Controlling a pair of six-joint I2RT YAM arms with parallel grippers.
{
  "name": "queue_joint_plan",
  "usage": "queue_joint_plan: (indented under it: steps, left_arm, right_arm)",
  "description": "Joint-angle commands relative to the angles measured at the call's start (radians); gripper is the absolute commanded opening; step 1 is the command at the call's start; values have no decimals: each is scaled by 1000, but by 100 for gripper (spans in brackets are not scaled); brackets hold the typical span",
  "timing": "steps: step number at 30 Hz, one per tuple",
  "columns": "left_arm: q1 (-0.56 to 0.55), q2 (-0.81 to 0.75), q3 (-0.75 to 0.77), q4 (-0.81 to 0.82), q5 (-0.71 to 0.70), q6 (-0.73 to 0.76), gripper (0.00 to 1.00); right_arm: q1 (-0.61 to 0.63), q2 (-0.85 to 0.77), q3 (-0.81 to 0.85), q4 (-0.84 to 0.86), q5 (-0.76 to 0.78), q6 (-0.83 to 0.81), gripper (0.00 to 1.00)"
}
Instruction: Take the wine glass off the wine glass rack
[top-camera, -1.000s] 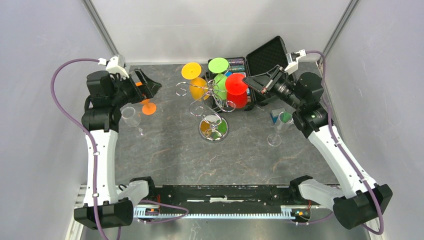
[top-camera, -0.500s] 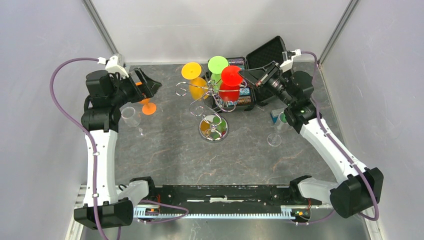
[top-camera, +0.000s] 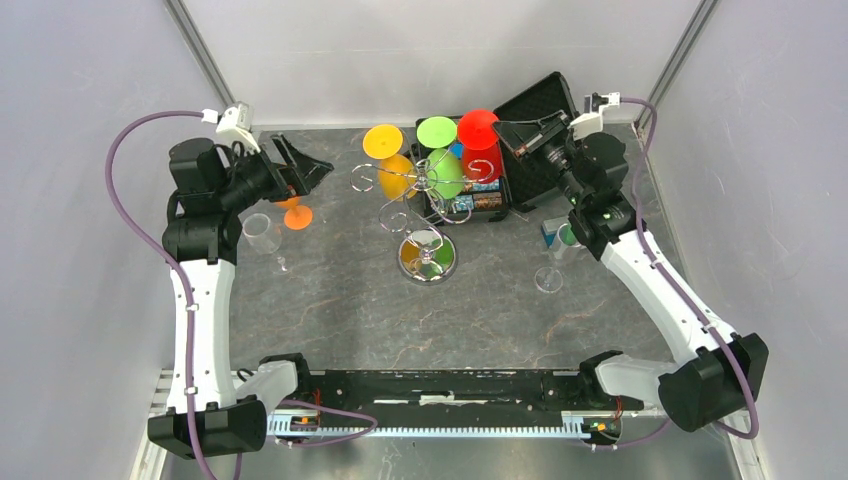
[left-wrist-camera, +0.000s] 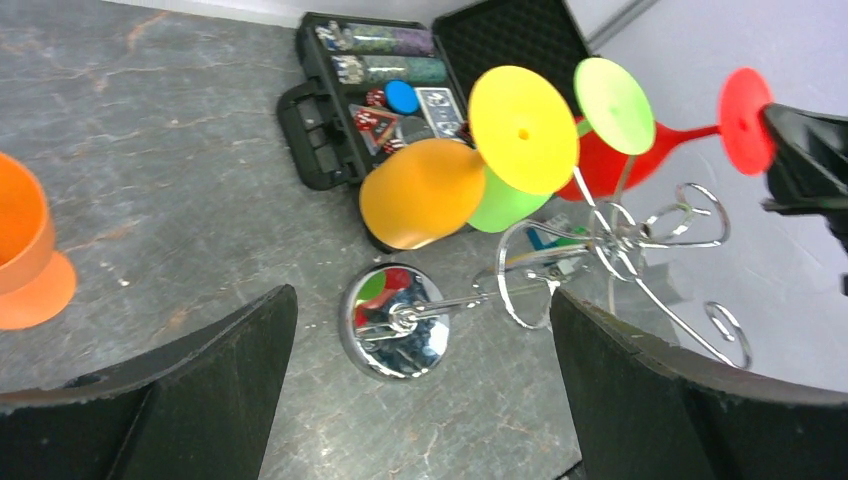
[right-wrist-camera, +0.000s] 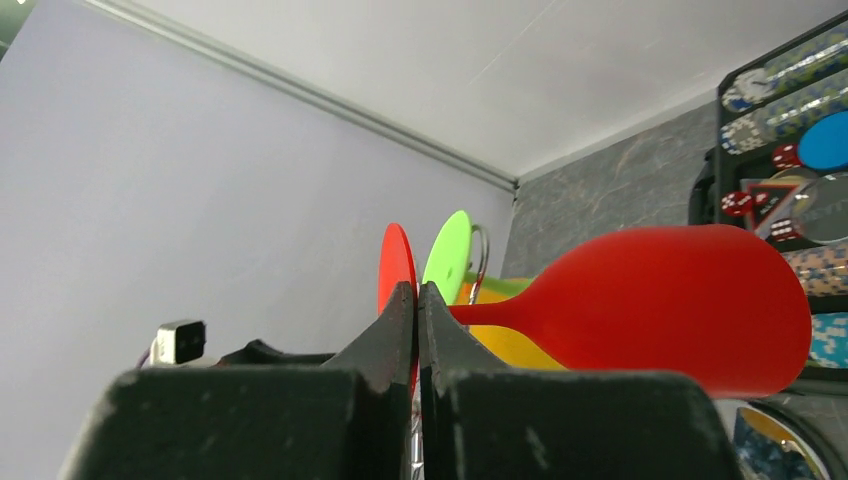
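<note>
Since a second ago, the right hand (top-camera: 505, 125) has carried the red wine glass (top-camera: 480, 160) back and away from the wine glass rack (top-camera: 427, 255). The glass now hangs over the open black case (top-camera: 540, 105). That hand is clamped tight on the stem just by the foot, and the glass hangs upside down with its bowl next to the green glass (top-camera: 445, 170). It looks clear of the rack's curled wire arms. A yellow glass (top-camera: 395, 170) and the green one hang on the rack, which stands mid-surface (top-camera: 330, 300). The left hand (top-camera: 300, 172) hovers spread wide and empty above an orange cup (top-camera: 297, 215).
</note>
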Motion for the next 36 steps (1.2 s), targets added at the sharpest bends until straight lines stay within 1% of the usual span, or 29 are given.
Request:
queue_joint_plan:
  steps: [1,7,10,13,16,21,23,24,28,31,33,36]
  left_arm:
    - [3,-15,34,100,125,-87,100]
    - [-22,-23,-27,278,252,-241,100]
    - [-48,-26,-13,300,246,-261,100]
    - [-89,-25,2,358,247,-314,100]
    - [-180,-19,6,434,240,-367,100]
    - [-374,22,13,551,160,-418,100]
    - [-434,43,9,613,125,-448,100]
    - [-454,58,7,668,115,-475,100]
    - [-484,124,-5,867,65,-626,100]
    - [-499,201,23,1029,80,-753,100]
    - [-516,250,62,1077,88,-805,100]
    - [-534,310,110,1093,97,-865,100]
  right_arm:
    - [3,-38,32,16,113,-47,0]
    - [3,-111,61,35,190,-140,0]
    - [3,-148,58,83,186,-154,0]
    - [3,-185,48,151,150,-136,0]
    - [3,-216,28,230,77,-68,0]
    - [3,-256,-2,357,-36,70,0]
    - [2,-270,-7,392,-60,106,0]
    - [3,-276,-11,416,-68,121,0]
    - [3,-300,-37,510,-112,218,0]
    - [3,-303,-53,568,-142,302,0]
    - [3,-300,-61,582,-161,351,0]
    - [3,-295,-88,591,-175,412,0]
